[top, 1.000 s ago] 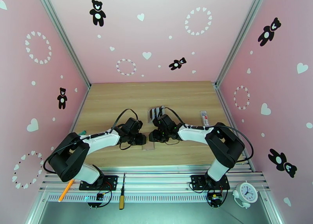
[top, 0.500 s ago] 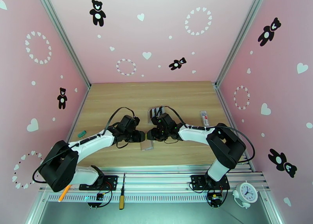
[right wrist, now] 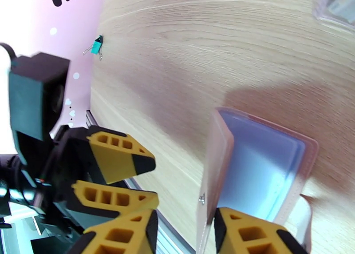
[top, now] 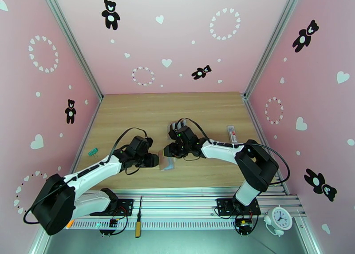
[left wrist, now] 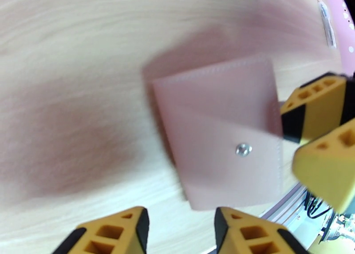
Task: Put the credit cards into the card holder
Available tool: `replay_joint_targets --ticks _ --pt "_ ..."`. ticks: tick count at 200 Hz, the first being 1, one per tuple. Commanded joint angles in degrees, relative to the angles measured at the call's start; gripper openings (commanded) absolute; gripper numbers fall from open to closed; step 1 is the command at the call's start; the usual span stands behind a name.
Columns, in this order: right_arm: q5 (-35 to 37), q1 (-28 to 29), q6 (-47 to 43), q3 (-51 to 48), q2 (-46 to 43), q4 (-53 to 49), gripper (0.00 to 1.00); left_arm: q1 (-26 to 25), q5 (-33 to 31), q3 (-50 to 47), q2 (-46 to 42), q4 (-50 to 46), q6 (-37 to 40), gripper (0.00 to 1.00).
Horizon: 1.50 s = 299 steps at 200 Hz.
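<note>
The right gripper (right wrist: 185, 215), jaws spread, straddles the raised cover of the card holder (right wrist: 262, 170) close to the near edge of the table (top: 133, 113). The left gripper (left wrist: 181, 212) hangs spread and empty just left of it, with bare wood stretching far and left.

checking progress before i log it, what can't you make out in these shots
Top view: the credit cards are too small to count or read.
Right wrist view: blur and glare hide what the card holder sleeves hold.
Same view: the bottom edge cuts off whether the right claw grips it.
</note>
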Motion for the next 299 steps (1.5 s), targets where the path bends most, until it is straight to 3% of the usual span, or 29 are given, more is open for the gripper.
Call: replay_joint_targets --ticks 1,58,80,100,145,299 --pt "-0.85 0.95 0.36 3.07 0.22 -0.35 0.38 0.3 -0.14 -2.01 -3.11 -1.08 -1.71 0.54" --pt "-1.75 1.95 0.91 6.62 3.72 -0.55 0.37 0.09 -0.22 -5.35 -11.1 -1.58 -4.52 0.67" --pt "1.38 1.08 -0.21 5.91 1.93 -2.59 0.36 0.05 -0.98 -5.79 -12.18 -1.82 -4.79 0.67" --pt "5.87 0.31 -3.94 7.8 0.8 -11.16 0.39 0.04 -1.31 -5.84 -11.46 -1.41 -4.7 0.68" --pt "7.92 0.01 -5.85 8.56 2.79 -16.32 0.42 -0.23 -1.36 -6.01 -9.04 0.34 -4.52 0.68" --pt "8.47 -0.69 -7.66 7.8 7.05 -17.14 0.46 -2.04 -1.94 -5.31 -6.06 2.17 -4.87 0.71"
